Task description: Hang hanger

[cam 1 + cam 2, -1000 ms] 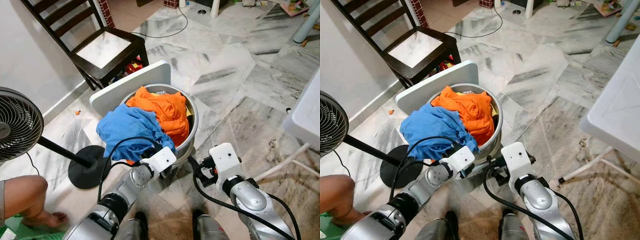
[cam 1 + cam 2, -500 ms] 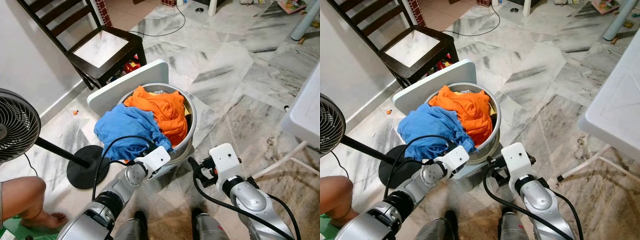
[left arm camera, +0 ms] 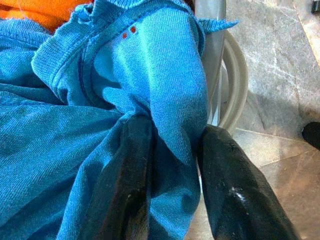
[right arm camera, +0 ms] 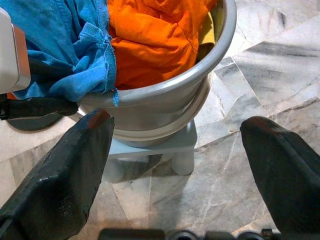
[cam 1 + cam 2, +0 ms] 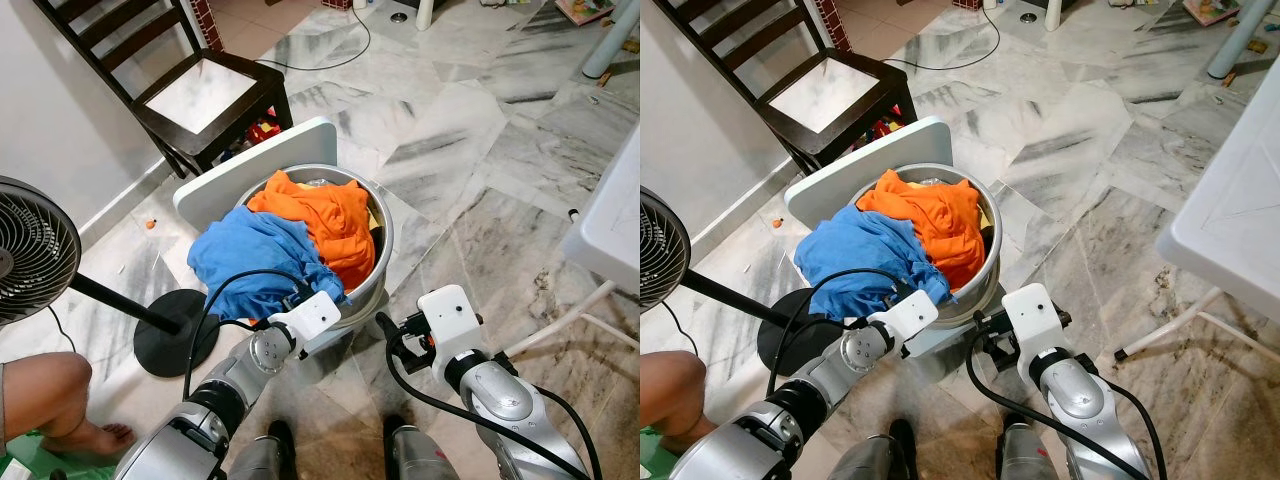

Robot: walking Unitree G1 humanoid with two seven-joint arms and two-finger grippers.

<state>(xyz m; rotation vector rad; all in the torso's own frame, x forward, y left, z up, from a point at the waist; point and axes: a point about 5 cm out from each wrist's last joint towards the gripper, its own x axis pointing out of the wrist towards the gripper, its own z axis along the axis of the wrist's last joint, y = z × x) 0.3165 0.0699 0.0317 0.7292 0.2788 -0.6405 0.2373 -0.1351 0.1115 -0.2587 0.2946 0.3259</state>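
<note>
On the marble floor (image 5: 470, 150) directly ahead of the robot stands a grey laundry basin (image 5: 381, 262), seated on a low white plastic stool (image 4: 150, 148). The basin is heaped with clothes: a blue garment (image 5: 250, 262) draped over the near-left rim, an orange garment (image 5: 325, 218) behind it and to the right, a sliver of yellow cloth (image 4: 207, 27) against the far wall.

Left tool (image 3: 172, 165): at the near rim of the basin, fingers (image 3: 127, 180) nearly together with a fold of the blue garment pinched between them. Wrist view shows the blue knit bunched into the narrow gap; both fingers contact the cloth. The basin's rim lies just beside the outer finger.

Right tool (image 4: 175, 150): spread wide, fingers (image 4: 65, 165) well apart, nothing between them. It hovers low, near the basin's near-right side, facing the basin wall and the stool below; touching neither, as far as can be made out.

Hanger: cannot be made out in any view.

Surroundings: a white board (image 5: 250, 175) leans against the far-left side of the basin. Dark wooden chair (image 5: 200, 90) behind it, against the wall. A black pedestal fan (image 5: 35, 250) to the left, its round base (image 5: 175, 330) near the basin. A person's bare knee and foot (image 5: 60, 400) at the lower left. Edge of a white plastic bench (image 5: 1230, 200) to the right.
</note>
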